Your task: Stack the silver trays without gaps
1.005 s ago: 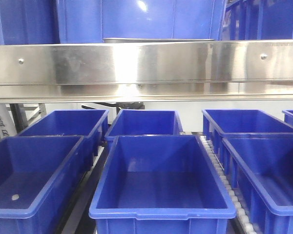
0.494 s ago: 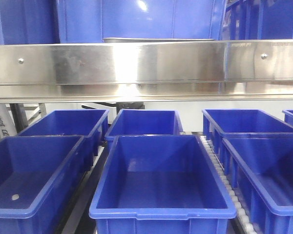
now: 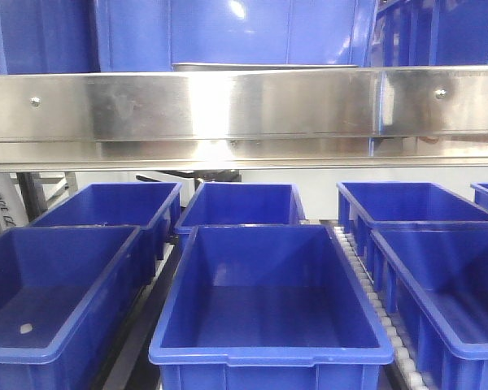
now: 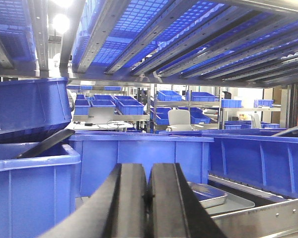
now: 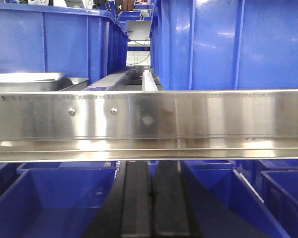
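From my seat, the shallow shiny stainless-steel trays (image 4: 208, 194) are only partly visible: in the left wrist view they sit low and just right of my left claw (image 4: 148, 198), cut off by the black fingers and a riveted rail. In the right wrist view, a tray corner (image 5: 25, 79) pokes above the long riveted steel beam (image 5: 188, 119), up and left of my right claw (image 5: 153, 203). In the front view I make out only a thin silver edge (image 3: 260, 67) above that beam, before the deep blue plastic bins (image 3: 268, 301). Both claws have their fingers pressed together, holding nothing. Compared with a second ago, the reflections on the beam's right end have shifted slightly; little else differs.
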Controlling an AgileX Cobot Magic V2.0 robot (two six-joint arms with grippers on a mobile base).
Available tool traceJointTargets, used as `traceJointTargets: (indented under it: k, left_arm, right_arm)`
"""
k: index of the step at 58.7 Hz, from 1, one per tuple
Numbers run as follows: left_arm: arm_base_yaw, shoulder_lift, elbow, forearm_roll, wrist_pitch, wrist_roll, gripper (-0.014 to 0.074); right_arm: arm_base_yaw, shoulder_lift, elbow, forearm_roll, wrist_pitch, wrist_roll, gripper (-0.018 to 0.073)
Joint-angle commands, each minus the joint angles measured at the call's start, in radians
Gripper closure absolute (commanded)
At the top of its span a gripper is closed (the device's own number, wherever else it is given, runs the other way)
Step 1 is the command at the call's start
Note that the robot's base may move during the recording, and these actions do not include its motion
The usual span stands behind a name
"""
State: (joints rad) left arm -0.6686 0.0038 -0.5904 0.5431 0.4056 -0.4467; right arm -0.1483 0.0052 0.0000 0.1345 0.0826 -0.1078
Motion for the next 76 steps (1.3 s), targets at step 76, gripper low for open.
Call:
traceJointTargets:
  k: [76]
  left_arm:
    - [-0.005,-0.004,-0.004,0.004,-0.020,-0.009,0.0602]
  right_arm:
    - [0.077,-0.005,0.000,-0.032,-0.024,0.050,0.0629]
